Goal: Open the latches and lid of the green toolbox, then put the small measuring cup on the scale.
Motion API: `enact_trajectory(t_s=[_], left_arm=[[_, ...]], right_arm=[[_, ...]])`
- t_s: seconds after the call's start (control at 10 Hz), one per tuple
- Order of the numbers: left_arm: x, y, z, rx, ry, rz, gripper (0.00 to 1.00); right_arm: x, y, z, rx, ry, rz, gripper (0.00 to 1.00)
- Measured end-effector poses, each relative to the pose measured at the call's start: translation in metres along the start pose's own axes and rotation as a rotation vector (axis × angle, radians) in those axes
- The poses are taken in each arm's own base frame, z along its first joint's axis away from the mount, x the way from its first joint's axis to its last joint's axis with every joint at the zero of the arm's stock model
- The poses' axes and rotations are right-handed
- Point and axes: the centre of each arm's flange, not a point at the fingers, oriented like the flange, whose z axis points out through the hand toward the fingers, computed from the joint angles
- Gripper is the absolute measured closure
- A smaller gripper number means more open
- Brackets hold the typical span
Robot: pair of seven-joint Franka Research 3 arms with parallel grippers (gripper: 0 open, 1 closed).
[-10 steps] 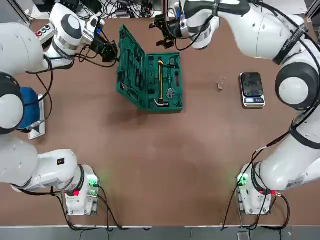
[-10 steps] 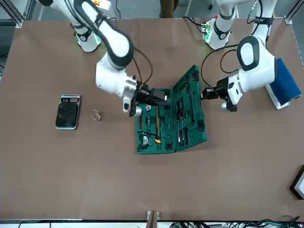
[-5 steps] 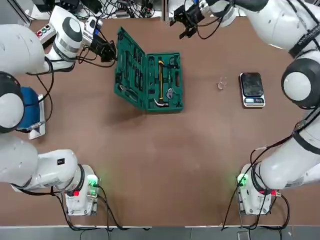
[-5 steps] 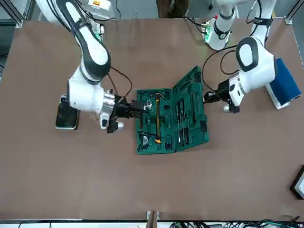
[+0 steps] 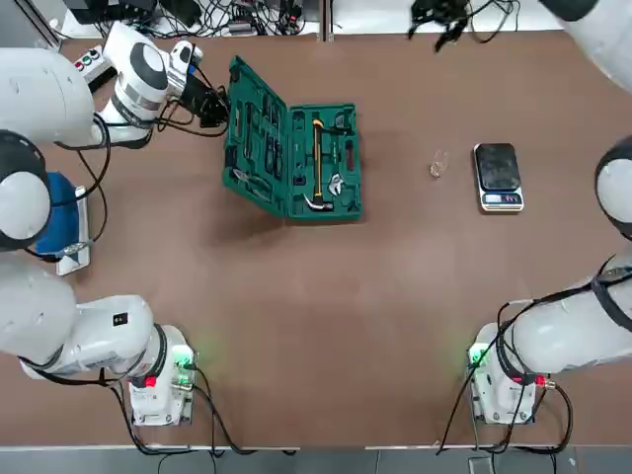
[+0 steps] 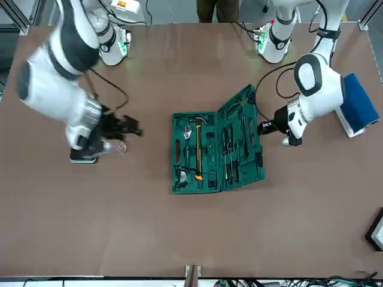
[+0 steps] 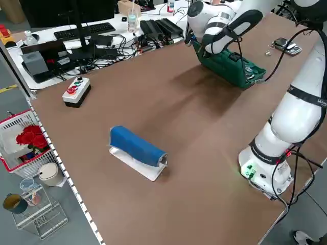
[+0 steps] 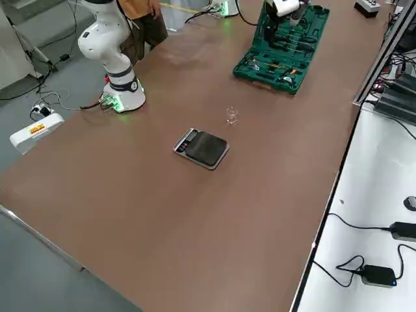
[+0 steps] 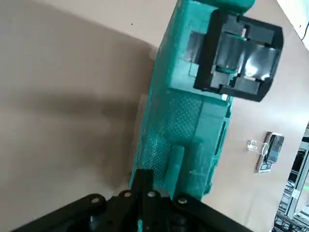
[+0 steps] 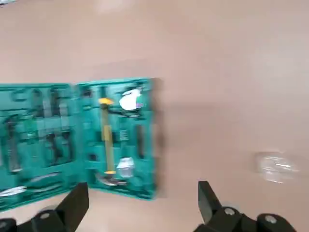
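Green toolbox (image 5: 324, 163) open; bare table (image 5: 395, 316) nearer robot

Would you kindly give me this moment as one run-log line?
toolbox: open | measuring cup: beside scale | right pincer: open, empty

Beyond the table (image 7: 168, 143), a desk (image 7: 47, 34) is standing toward eleven o'clock in the left side view, grey floor (image 7: 82, 232) showing at seven.
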Motion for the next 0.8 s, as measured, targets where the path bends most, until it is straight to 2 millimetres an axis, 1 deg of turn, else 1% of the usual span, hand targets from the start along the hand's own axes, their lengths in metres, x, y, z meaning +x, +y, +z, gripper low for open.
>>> enact_trajectory(t_s=[0.1, 0.2, 0.4, 0.5, 0.6, 0.7, 0.8], left_arm=[[0.000, 0.000, 0.000, 0.000, 0.000, 0.000, 0.99], [0.000, -0.001, 0.000, 0.000, 0.000, -0.001, 0.99], [0.001, -0.004, 0.000, 0.003, 0.000, -0.004, 0.99], [0.001, -0.006, -0.001, 0.009, 0.000, -0.004, 0.99], [0.002, -0.009, -0.001, 0.017, 0.000, -0.002, 0.99], [0.003, -0.013, -0.001, 0.024, 0.000, -0.003, 0.99], [0.004, -0.017, -0.001, 0.028, 0.001, -0.009, 0.99]], right_arm=[[-0.004, 0.019, -0.026, -0.087, 0.014, -0.003, 0.00], [-0.007, 0.031, -0.046, -0.148, 0.023, 0.000, 0.00], [-0.009, 0.053, -0.070, -0.268, 0.033, 0.006, 0.00], [-0.010, 0.066, -0.082, -0.300, 0.028, 0.025, 0.00], [-0.010, 0.077, -0.098, -0.309, 0.034, 0.047, 0.00], [-0.011, 0.083, -0.115, -0.310, 0.042, 0.064, 0.00], [-0.013, 0.084, -0.131, -0.310, 0.050, 0.073, 0.00]])
